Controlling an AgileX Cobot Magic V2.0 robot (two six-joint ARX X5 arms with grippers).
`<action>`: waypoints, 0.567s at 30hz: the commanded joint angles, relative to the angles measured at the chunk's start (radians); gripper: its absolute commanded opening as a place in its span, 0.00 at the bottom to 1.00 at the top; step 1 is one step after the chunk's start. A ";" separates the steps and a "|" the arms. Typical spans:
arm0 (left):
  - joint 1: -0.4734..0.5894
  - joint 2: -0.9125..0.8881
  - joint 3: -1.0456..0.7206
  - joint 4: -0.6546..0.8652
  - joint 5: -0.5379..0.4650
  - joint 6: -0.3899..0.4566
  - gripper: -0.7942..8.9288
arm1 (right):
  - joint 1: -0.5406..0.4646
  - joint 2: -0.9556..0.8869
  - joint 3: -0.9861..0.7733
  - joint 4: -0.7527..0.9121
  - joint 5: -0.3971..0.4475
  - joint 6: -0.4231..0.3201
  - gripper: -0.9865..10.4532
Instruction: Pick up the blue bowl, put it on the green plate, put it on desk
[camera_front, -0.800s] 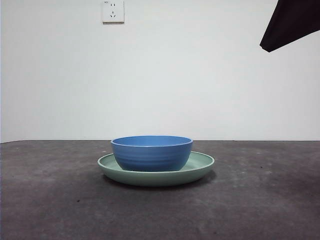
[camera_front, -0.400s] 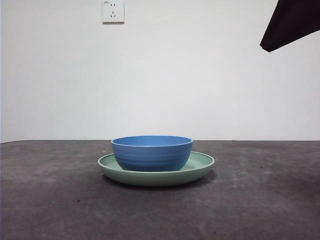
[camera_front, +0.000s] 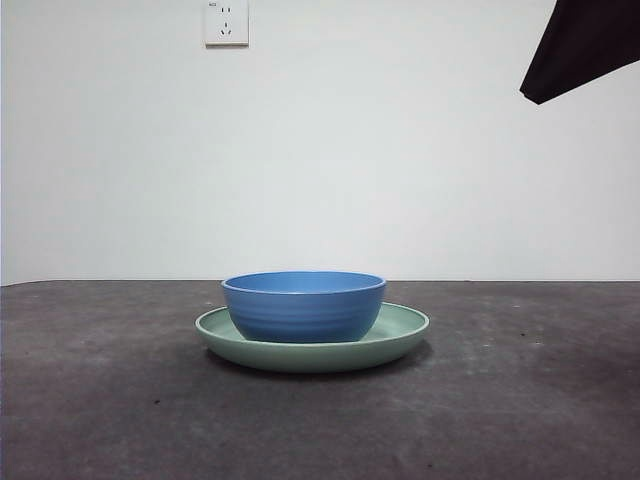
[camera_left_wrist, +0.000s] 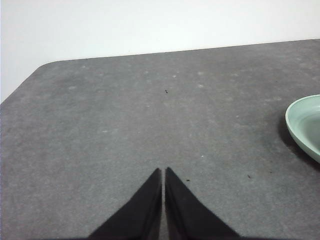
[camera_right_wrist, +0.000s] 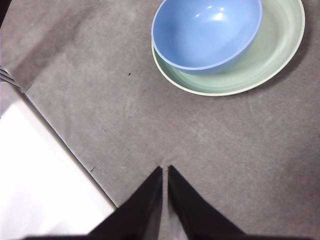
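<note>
- Blue bowl (camera_front: 304, 306): upright inside the green plate (camera_front: 400, 335), resting on the plate's floor, set a little off centre so one side of its rim nearly reaches the plate's rim in the right wrist view (camera_right_wrist: 206, 34).
- Bowl interior: empty, glossy, with bright highlights on the inner wall; faint horizontal ridges on the outer wall in the front view.
- Green plate: flat on the desk (camera_front: 110, 390), wider than the bowl, its low rim showing at both sides and in front of the bowl in the front view; also seen as a pale arc (camera_right_wrist: 272, 55) around the bowl from the right wrist, and as a sliver of rim (camera_left_wrist: 304, 125) at the frame edge from the left wrist.
- Desk: dark grey, matte, mottled with lighter patches, a few small dark specks scattered on it.
- Left gripper (camera_left_wrist: 163, 171): jaws pressed together tip to tip, grasping nothing, above bare desk, well apart from the plate.
- Right gripper (camera_right_wrist: 165, 168): jaws likewise closed against each other, empty, above the desk near its edge, apart from plate and bowl.
- Dark arm tip (camera_front: 580, 50): only a black wedge at the upper right corner of the front view, high above the desk; cannot tell which arm.
- Wall socket (camera_front: 226, 22): white, on the pale wall behind, above and left of the bowl.
</note>
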 joint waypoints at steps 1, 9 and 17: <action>0.002 -0.002 -0.020 -0.009 -0.002 -0.010 0.09 | 0.006 0.004 0.006 0.010 -0.003 -0.010 0.10; 0.002 -0.002 -0.020 -0.009 -0.002 -0.010 0.09 | 0.006 0.004 0.006 0.010 -0.003 -0.010 0.10; 0.002 -0.002 -0.020 -0.009 -0.002 -0.010 0.09 | -0.104 -0.090 -0.008 0.099 0.042 -0.083 0.10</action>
